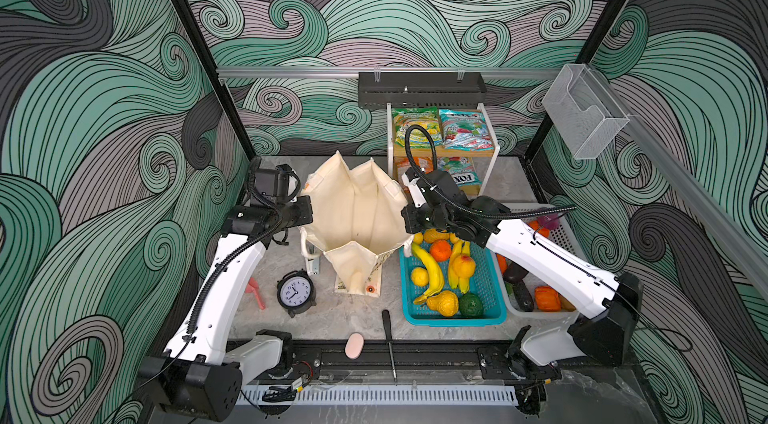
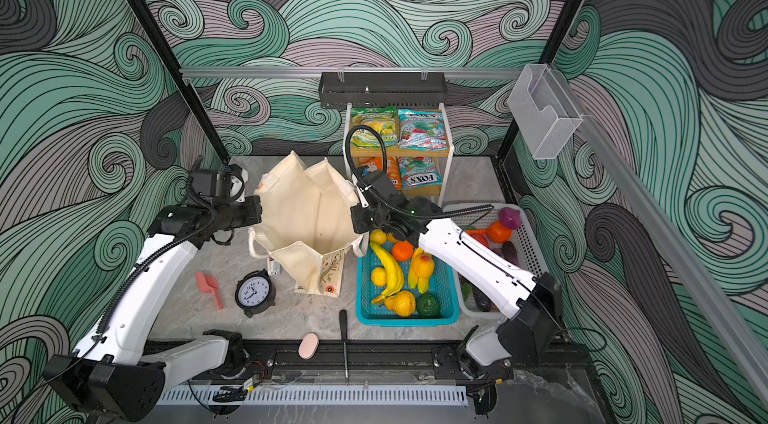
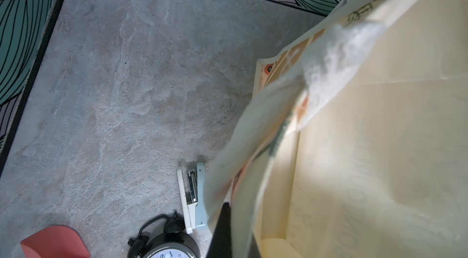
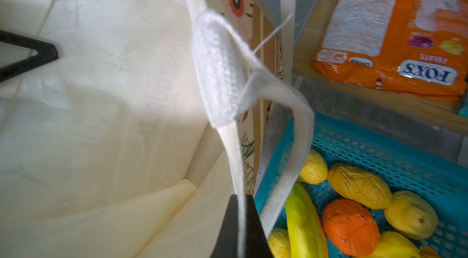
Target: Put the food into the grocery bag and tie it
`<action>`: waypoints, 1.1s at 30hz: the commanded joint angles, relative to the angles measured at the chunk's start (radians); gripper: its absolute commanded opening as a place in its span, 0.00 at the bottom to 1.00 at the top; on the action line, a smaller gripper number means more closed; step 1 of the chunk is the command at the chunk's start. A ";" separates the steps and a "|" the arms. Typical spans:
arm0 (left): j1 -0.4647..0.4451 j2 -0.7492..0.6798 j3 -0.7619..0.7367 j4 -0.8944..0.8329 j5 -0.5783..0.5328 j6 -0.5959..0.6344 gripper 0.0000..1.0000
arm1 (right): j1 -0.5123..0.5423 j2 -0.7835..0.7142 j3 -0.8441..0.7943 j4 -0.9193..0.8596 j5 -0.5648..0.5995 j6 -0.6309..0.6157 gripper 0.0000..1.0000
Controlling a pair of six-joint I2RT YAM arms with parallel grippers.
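Top views both show the grocery bag [image 1: 340, 201] [image 2: 299, 209] upright, mouth upward.

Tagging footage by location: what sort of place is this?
Probably a staged robot lab booth, not a shop: wave-print wall panels, two white rail-mounted arms, toy fruit in a teal plastic basket.

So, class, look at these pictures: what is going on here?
The grocery bag is being held open: the left tool is shut on one side of its rim, the right tool on the opposite side. No food shows inside it yet. The toy fruit sits in the teal basket, vegetables in the white basket, snack packets on the shelf.
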 commanded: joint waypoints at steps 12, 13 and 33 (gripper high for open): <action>0.088 -0.083 -0.011 -0.054 -0.143 0.024 0.00 | -0.145 -0.037 0.003 -0.192 -0.058 -0.081 0.00; 0.088 -0.078 -0.014 -0.052 -0.139 0.024 0.00 | -0.137 -0.031 0.007 -0.191 -0.061 -0.074 0.00; 0.088 -0.121 -0.169 0.181 0.265 0.012 0.17 | -0.027 0.116 0.076 0.011 -0.098 -0.041 0.11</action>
